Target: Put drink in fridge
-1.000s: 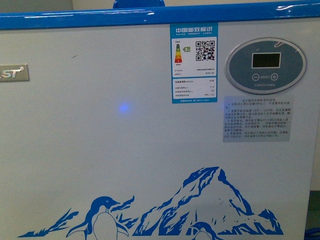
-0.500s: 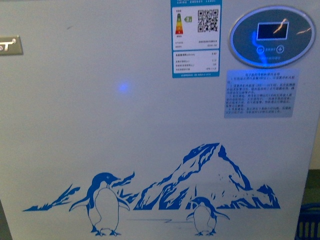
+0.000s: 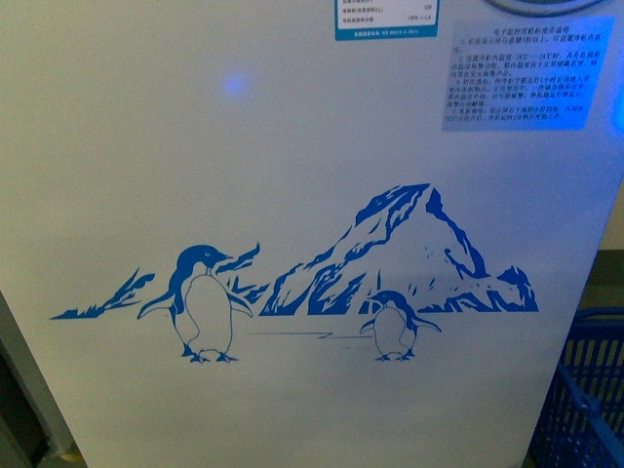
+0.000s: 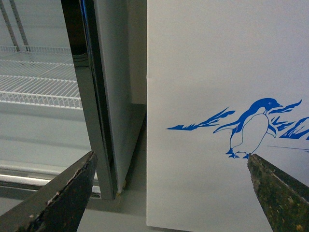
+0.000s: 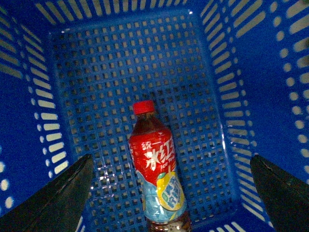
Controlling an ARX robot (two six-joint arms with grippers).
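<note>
My left fingers (image 4: 63,198) are spread wide, facing the narrow gap between the glass-door cabinet (image 4: 91,96) and the fridge (image 4: 203,63). Only my right wrist view shows the drink (image 5: 157,169). It lies on the blue basket (image 5: 96,63) floor below my spread right fingers (image 5: 58,198), its base against the near wall.

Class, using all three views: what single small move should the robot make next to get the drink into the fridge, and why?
Probably lower the right gripper straight down onto the drink and close. It lies on the floor of the blue basket, framed by the wide-open fingers and not yet gripped. The left gripper is open and empty, facing the fridge.
</note>
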